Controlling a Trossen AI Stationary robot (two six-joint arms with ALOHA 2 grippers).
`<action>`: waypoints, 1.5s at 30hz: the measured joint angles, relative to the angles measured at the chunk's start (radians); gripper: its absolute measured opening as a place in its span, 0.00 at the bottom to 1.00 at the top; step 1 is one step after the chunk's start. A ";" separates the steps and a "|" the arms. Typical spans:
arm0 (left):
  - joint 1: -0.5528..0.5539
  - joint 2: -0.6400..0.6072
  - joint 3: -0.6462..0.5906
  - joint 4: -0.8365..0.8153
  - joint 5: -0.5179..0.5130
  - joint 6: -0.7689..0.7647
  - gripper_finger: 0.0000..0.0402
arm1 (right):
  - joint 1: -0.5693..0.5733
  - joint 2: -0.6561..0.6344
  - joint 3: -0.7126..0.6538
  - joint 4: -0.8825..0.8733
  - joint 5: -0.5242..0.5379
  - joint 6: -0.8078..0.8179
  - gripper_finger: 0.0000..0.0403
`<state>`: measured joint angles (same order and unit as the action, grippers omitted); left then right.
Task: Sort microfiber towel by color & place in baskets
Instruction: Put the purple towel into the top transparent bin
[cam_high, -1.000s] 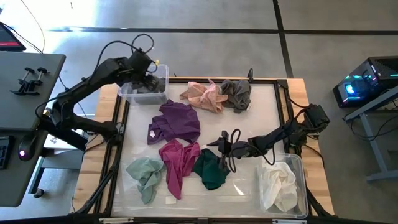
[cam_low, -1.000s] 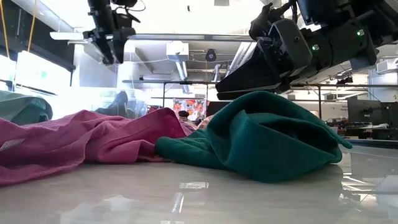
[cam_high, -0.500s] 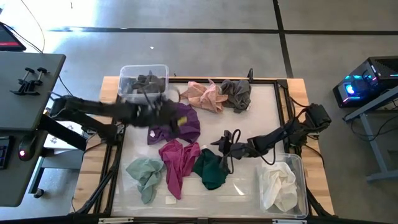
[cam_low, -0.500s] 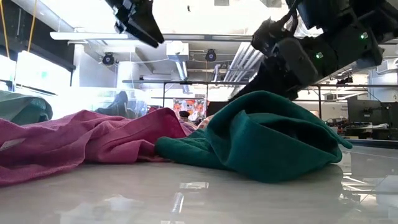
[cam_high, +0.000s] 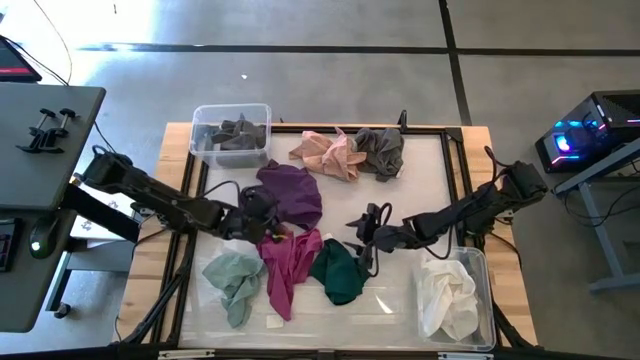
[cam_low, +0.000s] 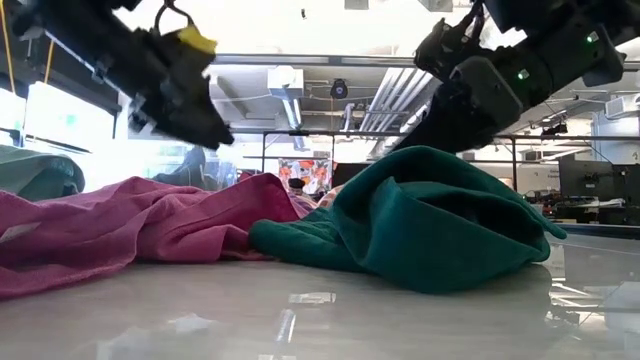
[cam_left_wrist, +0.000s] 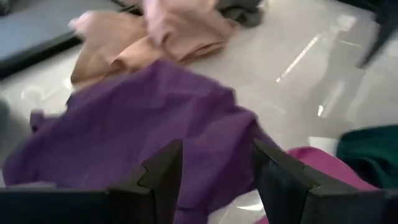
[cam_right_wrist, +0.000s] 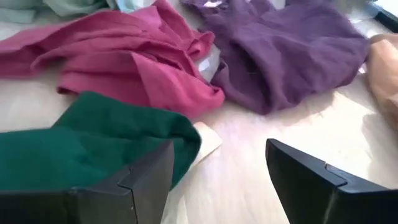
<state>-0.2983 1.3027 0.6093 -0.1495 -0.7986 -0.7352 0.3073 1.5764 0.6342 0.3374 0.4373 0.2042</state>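
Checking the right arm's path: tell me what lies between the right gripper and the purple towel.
In the right wrist view, only bare tabletop lies between the open right gripper and the purple towel; the magenta towel sits off to the side.

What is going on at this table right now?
Two robot arms are sorting towels into clear tubs. The small tub already holds a grey towel, the larger tub a white one. The left gripper, open and empty, is over the purple towel. The right gripper, also open, hovers by the dark green towel. Pink, magenta, light green and another grey towel lie unsorted.
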 joint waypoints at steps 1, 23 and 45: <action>0.006 0.001 -0.013 0.010 0.000 -0.024 0.43 | 0.000 0.000 -0.001 0.003 -0.005 0.000 0.62; 0.095 0.078 -0.123 0.255 0.024 0.075 0.66 | -0.005 0.002 0.000 0.059 -0.022 0.050 0.62; 0.266 0.469 -0.114 0.488 0.178 0.093 0.52 | -0.003 0.003 -0.001 0.089 -0.028 0.072 0.62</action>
<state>-0.0324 1.7717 0.4948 0.3385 -0.6209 -0.6425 0.3038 1.5791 0.6336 0.4267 0.4090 0.2761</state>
